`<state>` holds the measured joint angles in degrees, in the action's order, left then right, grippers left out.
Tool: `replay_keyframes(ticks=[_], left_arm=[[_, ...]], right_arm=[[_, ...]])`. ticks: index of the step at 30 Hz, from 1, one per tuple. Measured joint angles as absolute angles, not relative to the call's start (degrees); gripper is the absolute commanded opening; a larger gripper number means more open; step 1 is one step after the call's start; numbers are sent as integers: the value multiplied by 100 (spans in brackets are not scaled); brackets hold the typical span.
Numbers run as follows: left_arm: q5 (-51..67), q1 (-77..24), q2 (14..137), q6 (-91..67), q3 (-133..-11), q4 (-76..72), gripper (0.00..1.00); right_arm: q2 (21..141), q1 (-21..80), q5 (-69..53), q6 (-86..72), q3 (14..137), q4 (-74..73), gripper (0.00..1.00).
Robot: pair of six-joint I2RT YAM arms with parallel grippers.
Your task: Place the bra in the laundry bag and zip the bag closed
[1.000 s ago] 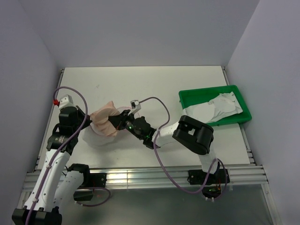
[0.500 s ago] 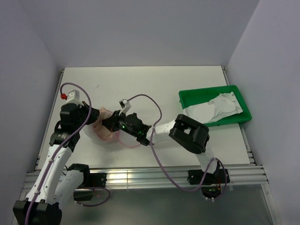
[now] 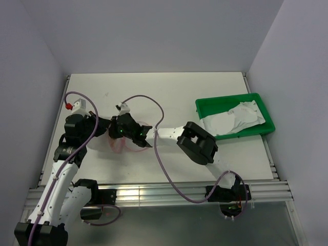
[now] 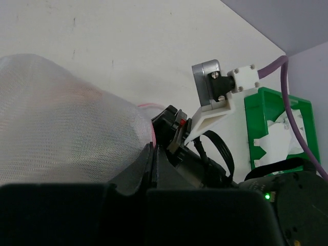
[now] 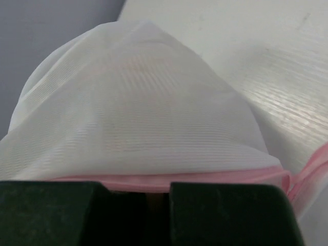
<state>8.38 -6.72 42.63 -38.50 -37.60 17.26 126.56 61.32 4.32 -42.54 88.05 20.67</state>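
The laundry bag (image 3: 122,145) is a white mesh pouch lying at the left of the table between both grippers, its pink zip line (image 3: 137,151) trailing to the right. The bra shows only as a faint pink tint through the mesh (image 4: 86,95), also in the right wrist view (image 5: 138,72). My left gripper (image 3: 105,127) is shut on the bag's mesh edge (image 4: 152,151). My right gripper (image 3: 116,131) reaches far left into the bag's mouth, its jaws nearly together on pinkish fabric (image 5: 154,199) under the pink rim (image 5: 169,177).
A green plastic tray (image 3: 205,105) with white mesh items (image 3: 233,118) stands at the right of the table. The right arm (image 3: 197,143) stretches across the table's near middle, its purple cable looping above it. Grey walls close in on three sides.
My right gripper has pushed left with the bra, which was in the open before and now sits inside the mesh bag. My left gripper has kept its hold on the bag.
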Motion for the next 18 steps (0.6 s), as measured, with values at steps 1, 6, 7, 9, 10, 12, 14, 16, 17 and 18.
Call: replay_keyframes(ticks=[1,6,7,9,10,12,14,16,17,18], left_arm=[[812,-672,4263,-3883,-3754,1719,0],[701,-672,4257,-4123,-3520,1671,0],[659,-672,4257,-4171,-3437,1664,0],[523,-663,4244,-4274,-3321,1643,0],[445,-655,4224,-4318,-3277,1653,0],[342,-670,4165,-4416,-3208,1653,0],[268,-672,4093,-4488,-3179,1653,0],[209,-672,4029,-4563,-3148,1592,0],[191,-672,4016,-4595,-3133,1559,0],[180,-672,4010,-4615,-3120,1531,0]], right_arm=[[12691,6123,495,-4259,8853,1929,4],[12674,6117,681,-4401,8814,1667,50],[12637,6117,696,-4403,8761,1662,66],[12549,6112,701,-4379,8654,1559,76],[12486,6099,696,-4372,8582,1500,80],[12328,6055,637,-4335,8425,1409,82],[12105,5983,502,-4287,8219,1321,86],[11791,5918,346,-4204,7896,1282,91],[11618,5889,298,-4171,7738,1219,93],[11437,5850,239,-4119,7590,1142,95]])
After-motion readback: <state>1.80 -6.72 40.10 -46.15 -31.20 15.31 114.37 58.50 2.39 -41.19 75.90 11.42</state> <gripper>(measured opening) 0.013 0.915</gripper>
